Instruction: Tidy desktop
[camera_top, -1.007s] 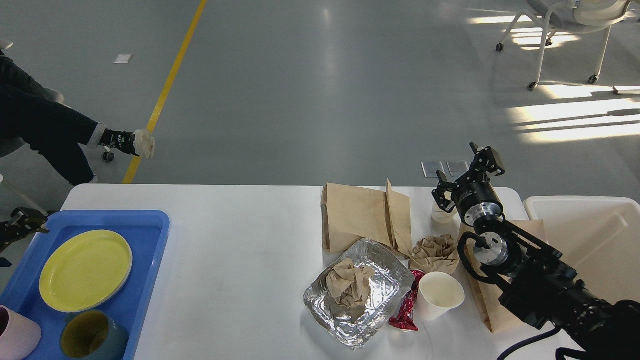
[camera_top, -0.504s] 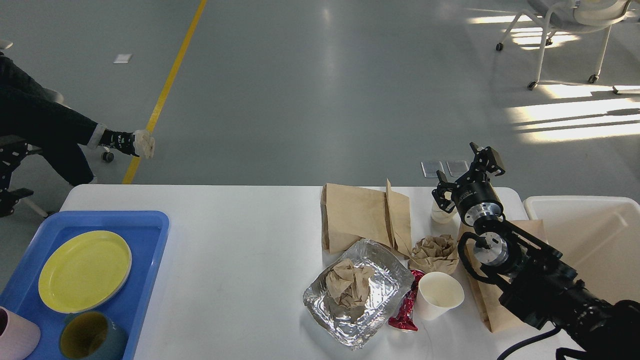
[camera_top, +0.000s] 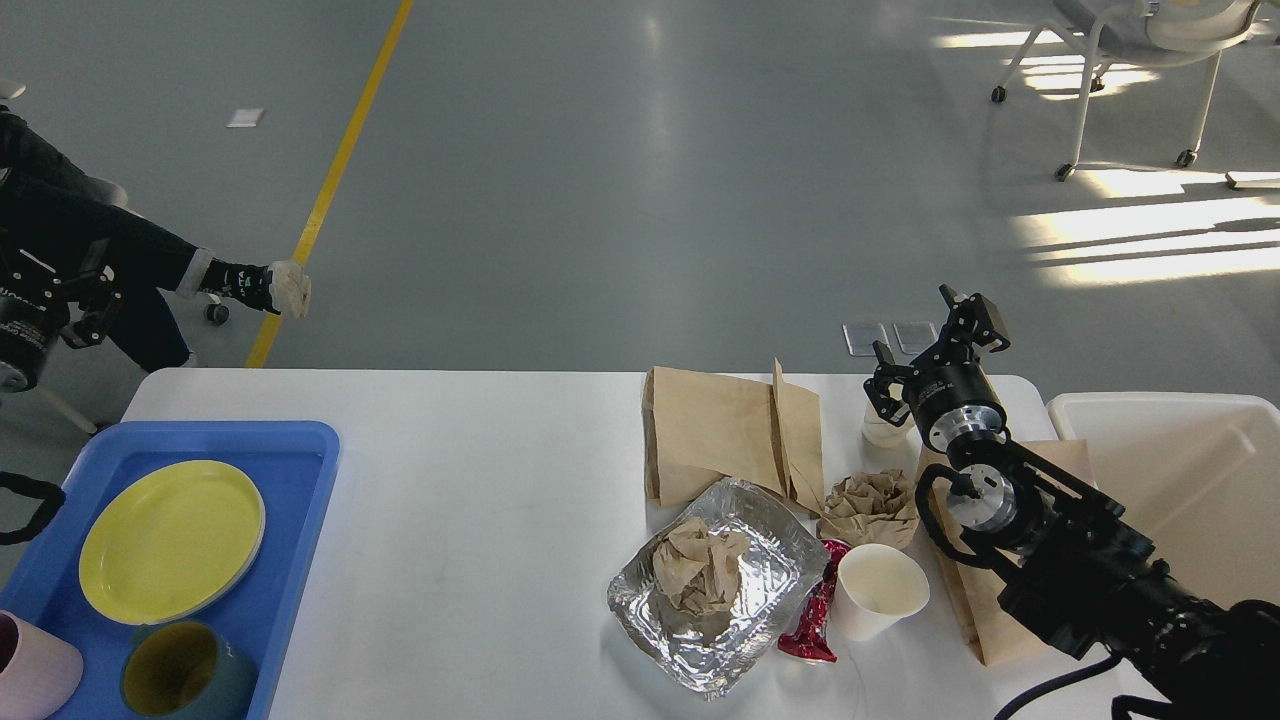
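Note:
The white desktop (camera_top: 480, 470) carries litter on its right half. A flat brown paper bag (camera_top: 730, 435) lies at the back, with a foil tray (camera_top: 765, 610) holding crumpled paper in front of it. Close by are a crumpled paper ball (camera_top: 868, 508), a red wrapper (camera_top: 812, 625) and a white paper cup (camera_top: 880, 592). A second brown bag (camera_top: 975, 615) lies under my right arm. My right gripper (camera_top: 932, 348) is open over the far edge, right beside a small white cup (camera_top: 880, 430), with nothing between its fingers. My left gripper (camera_top: 70, 290) hangs dark at the far left, off the table.
A blue tray (camera_top: 300, 470) at the front left holds a yellow plate (camera_top: 172, 540), a green mug (camera_top: 185, 672) and a pink cup (camera_top: 30, 680). A cream bin (camera_top: 1180, 470) stands off the right end. A seated person's leg (camera_top: 150, 260) is at the far left.
My left arm has risen from the blue tray's left edge to beyond the table's far left corner. The right arm and the litter have not moved.

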